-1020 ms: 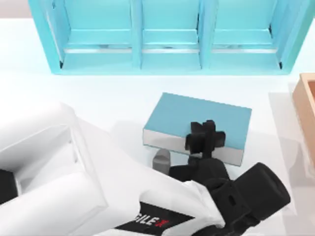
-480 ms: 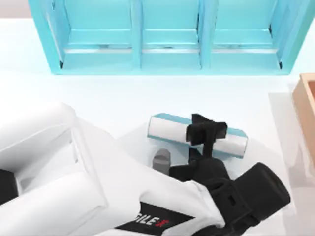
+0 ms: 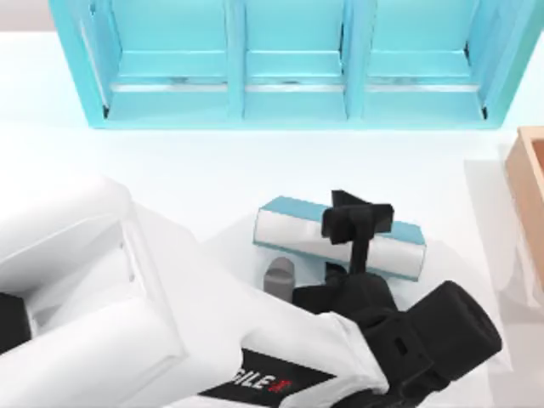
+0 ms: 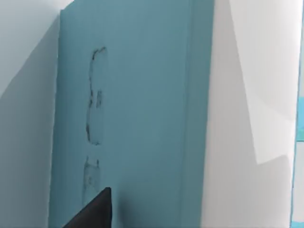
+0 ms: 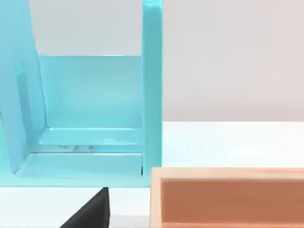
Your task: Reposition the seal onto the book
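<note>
1. Top view: one book [image 3: 293,231] with a teal-blue cover and white page edges is seen on the white desk [image 3: 212,166], tipped up so that its white page block faces the camera and only a thin strip of cover is seen along its far edge.
2. One left hand [image 3: 357,223], black, is placed at the book, about the middle of its length; its fingers are open, and the book is not gripped by it.
3. One white arm with a black wrist section is seen reaching in from the lower left of the top view; part of red and white lettering is seen on its black band.
4. One small grey object [image 3: 279,276] is seen on the desk just beside the book's near edge, close to the arm; what it is cannot be told.
5. One light-blue shelf unit [image 3: 289,102] is set along the far side of the desk, and three open compartments are counted in it.
6. One orange-brown wooden box [image 3: 527,183] is seen at the right edge of the desk, well apart from the book.
7. Left wrist view: the book's teal cover [image 4: 142,114] is seen close up, with faint dark marks on it, against the white surface.
8. Right wrist view: the shelf unit [image 5: 152,95] and the wooden box [image 5: 228,197] are seen ahead, below a plain pale wall; whether the right hand is open or closed cannot be told.
</note>
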